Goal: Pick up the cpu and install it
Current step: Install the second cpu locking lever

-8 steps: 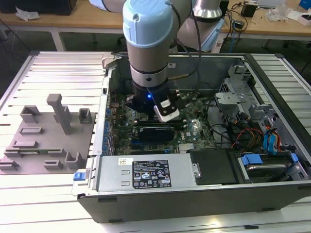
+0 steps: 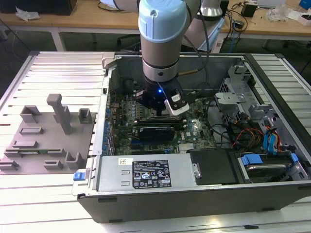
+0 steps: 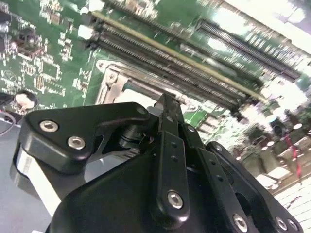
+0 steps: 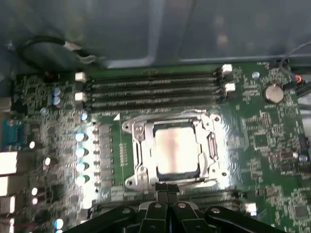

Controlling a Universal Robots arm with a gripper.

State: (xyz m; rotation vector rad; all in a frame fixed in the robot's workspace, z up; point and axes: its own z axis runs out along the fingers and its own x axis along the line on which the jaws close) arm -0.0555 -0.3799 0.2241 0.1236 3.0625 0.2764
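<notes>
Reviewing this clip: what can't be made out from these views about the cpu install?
- Exterior view: the socket is hidden behind the arm's wrist and gripper.
- First wrist view: the cpu lies inside the socket frame; whether it is fully seated is too blurred to tell.
- Second wrist view: the gripper body hides most of the socket.

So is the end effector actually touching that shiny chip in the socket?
Apart. In the first wrist view the end effector tips end at the socket frame's edge, while the cpu lies bare in the socket with its whole silvery top showing.
</notes>
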